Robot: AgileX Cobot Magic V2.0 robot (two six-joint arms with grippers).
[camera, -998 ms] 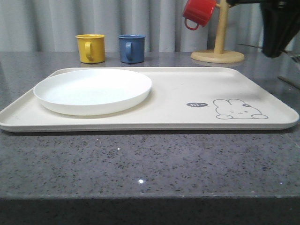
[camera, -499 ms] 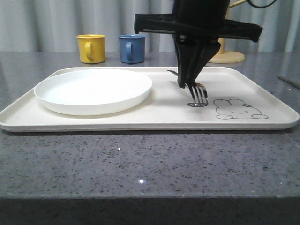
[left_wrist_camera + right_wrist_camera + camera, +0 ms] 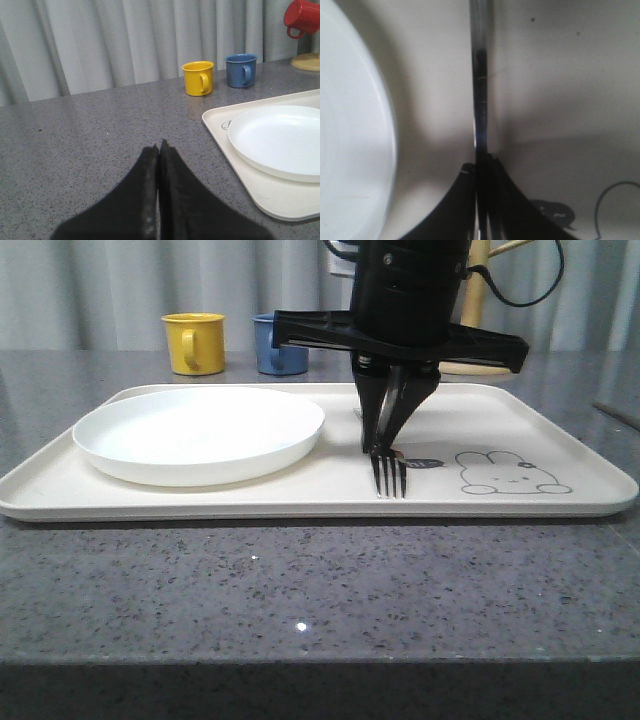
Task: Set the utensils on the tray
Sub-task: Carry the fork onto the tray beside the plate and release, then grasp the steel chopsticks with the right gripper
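Observation:
My right gripper (image 3: pixel 384 443) hangs over the cream tray (image 3: pixel 540 430) and is shut on a silver fork (image 3: pixel 389 473). The four tines point toward the tray's front rim, just left of the rabbit drawing (image 3: pixel 510 473); I cannot tell whether they touch the surface. In the right wrist view the fork's handle (image 3: pixel 480 85) runs straight out from between the fingers of the gripper (image 3: pixel 482 162) across the tray (image 3: pixel 560 70). My left gripper (image 3: pixel 159 147) is shut with nothing in it, over the grey table to the left of the tray (image 3: pixel 216 121).
A round white plate (image 3: pixel 200 433) fills the tray's left half, close to the fork's left (image 3: pixel 350 140). A yellow cup (image 3: pixel 193 342) and a blue cup (image 3: pixel 272 344) stand behind the tray. A wooden mug stand (image 3: pixel 474 295) holds a red mug (image 3: pixel 301 17) at the back right.
The right gripper has carried the fork from the back right over the tray, then lower and toward the front rim. The left gripper was already shut and has not moved.

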